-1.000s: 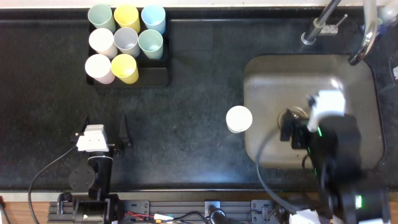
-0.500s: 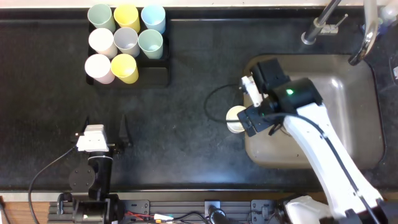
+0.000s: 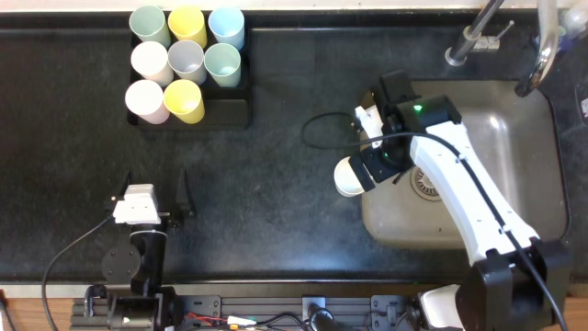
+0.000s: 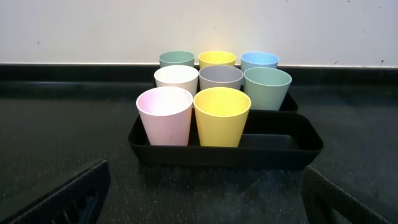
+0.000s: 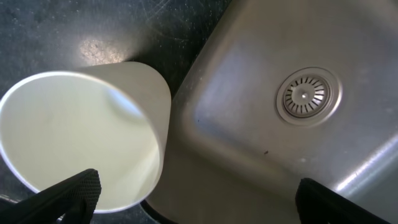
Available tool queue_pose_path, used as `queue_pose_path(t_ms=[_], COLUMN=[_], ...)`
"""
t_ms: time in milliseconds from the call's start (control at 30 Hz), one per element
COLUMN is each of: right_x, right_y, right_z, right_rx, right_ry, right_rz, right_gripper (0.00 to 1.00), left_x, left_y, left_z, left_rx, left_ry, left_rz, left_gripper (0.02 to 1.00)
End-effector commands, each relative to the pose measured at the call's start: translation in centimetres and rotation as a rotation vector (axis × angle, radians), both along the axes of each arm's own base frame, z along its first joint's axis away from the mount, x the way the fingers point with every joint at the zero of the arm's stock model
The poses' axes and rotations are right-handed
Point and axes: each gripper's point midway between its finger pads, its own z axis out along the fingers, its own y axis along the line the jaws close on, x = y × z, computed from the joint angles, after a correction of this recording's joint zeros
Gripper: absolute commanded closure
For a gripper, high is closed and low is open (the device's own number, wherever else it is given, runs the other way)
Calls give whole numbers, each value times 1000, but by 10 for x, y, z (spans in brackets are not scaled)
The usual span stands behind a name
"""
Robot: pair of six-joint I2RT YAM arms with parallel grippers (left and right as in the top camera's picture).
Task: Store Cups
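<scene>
**Right gripper wide open at the cream cup by the sink**

Your right gripper [image 5: 199, 183] has its fingers spread wide apart with nothing clamped. One finger [image 5: 71, 193] sits at the mouth of the cream cup [image 5: 81, 137], and the other hangs over the steel sink [image 5: 261, 168]. Whether that first finger touches the rim, I cannot tell. The cup is off to one side of the gap, not centred in it.

The cup stands upright and mouth up on the black counter [image 3: 276, 211], just left of the sink's left rim. The drain [image 5: 309, 96] shows in the sink floor to its right. From above, your right arm comes up from the near right corner and crosses over the sink. Its wrist ends above the sink's left edge.

Over to the left gripper [image 4: 205, 171]: its fingers are apart too and hold nothing. It sits low over the counter at the near left and faces the far edge.

Straight ahead of it is the black tray [image 4: 280, 146], at the far left of the counter, well apart from the cream cup. Eight cups stand upright in the tray:
- Far row: green, yellow, blue.
- Middle row: white, grey, green.
- Near row: a pink cup [image 4: 165, 115] with a yellow cup [image 4: 222, 115] beside it on its right.

The tap [image 3: 478, 32] stands at the far right, behind the sink.
</scene>
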Motion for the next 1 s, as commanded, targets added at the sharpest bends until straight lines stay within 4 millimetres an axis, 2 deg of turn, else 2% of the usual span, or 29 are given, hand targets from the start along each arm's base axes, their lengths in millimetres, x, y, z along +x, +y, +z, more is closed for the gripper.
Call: queue_pose_path(t_ms=[33,200,233,400,467,533,633,800,900,1000], right_x=[12,14,14,9,5,0,-2,3,18,38], right_y=[5,6,7,22,28,36,42,40,34,40], right_z=[0,-7,-7,-6,-6,-5,-4,2,25,71], right_rx=[19,16,21,104,137,175,198,179,129,119], right_ry=[-16,-2,-2,26,43,61,69,41,-33,-140], right_rz=[17,21,24,48,58,68,77,77,57,48], right_gripper=[1,1,29,478,772,954,956,958,958,958], left_x=[0,0,0,0,0,0,0,0,0,0], left_y=[-1,-1,-1,-1,-1,-1,-1,-1,-1,-1], left_z=[0,0,0,0,0,0,0,0,0,0], left_rx=[-11,-11,-11,-11,-11,-11,-11,-11,-11,-11], left_ry=[-5,-5,-5,-5,-5,-5,-5,-5,-5,-5], left_rz=[-2,-2,-2,-2,-2,-2,-2,-2,-2,-2], left_gripper=[20,20,20,20,20,20,20,20,20,20])
